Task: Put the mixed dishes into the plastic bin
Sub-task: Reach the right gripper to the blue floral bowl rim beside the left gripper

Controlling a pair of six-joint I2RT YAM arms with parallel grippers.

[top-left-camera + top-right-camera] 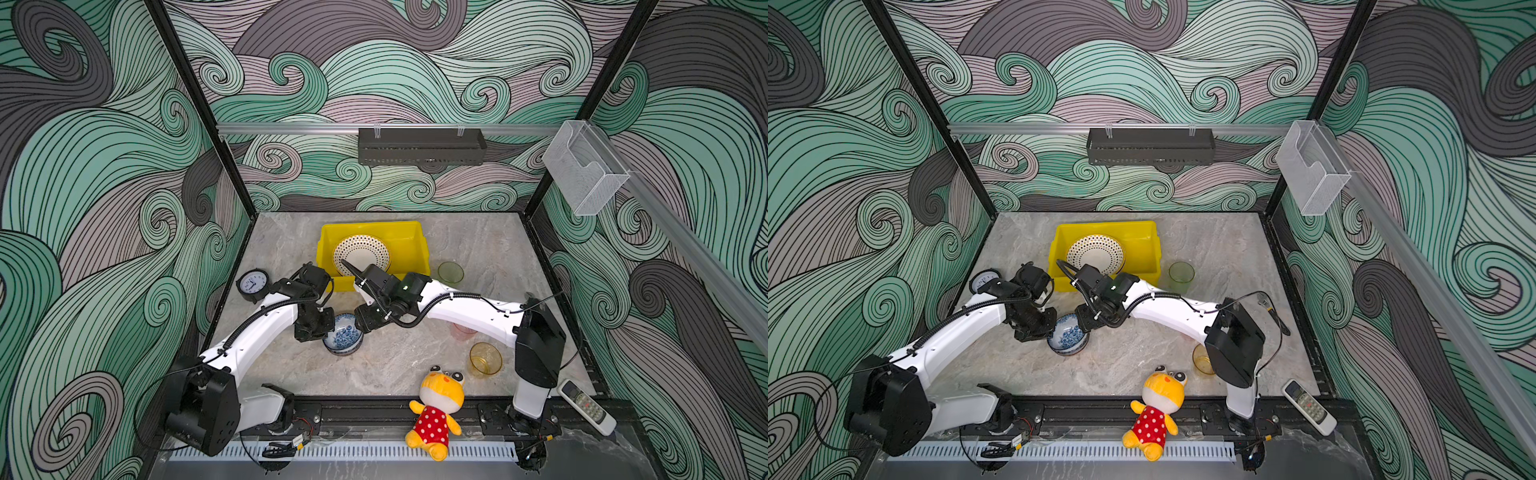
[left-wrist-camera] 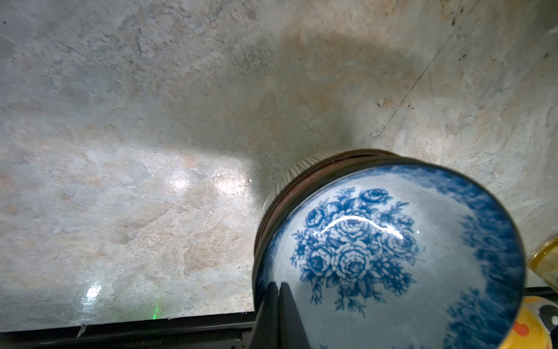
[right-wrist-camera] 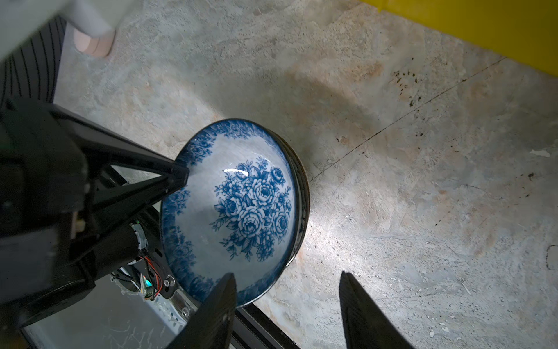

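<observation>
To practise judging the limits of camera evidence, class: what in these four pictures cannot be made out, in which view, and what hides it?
Pink cup: in a top view, mostly hidden under the right arm.
Amber cup: in a top view, partly behind the right arm.
Blue floral bowl: left wrist view, cut off by the picture's edge.
Yellow bin: right wrist view, only a wall strip in frame.

White-and-black left arm bent inward with wrist pitched down, its black parallel left gripper pinched tight on the rim of a blue floral bowl, white-and-black right arm extended toward centre, black right gripper with jaws parted.
</observation>
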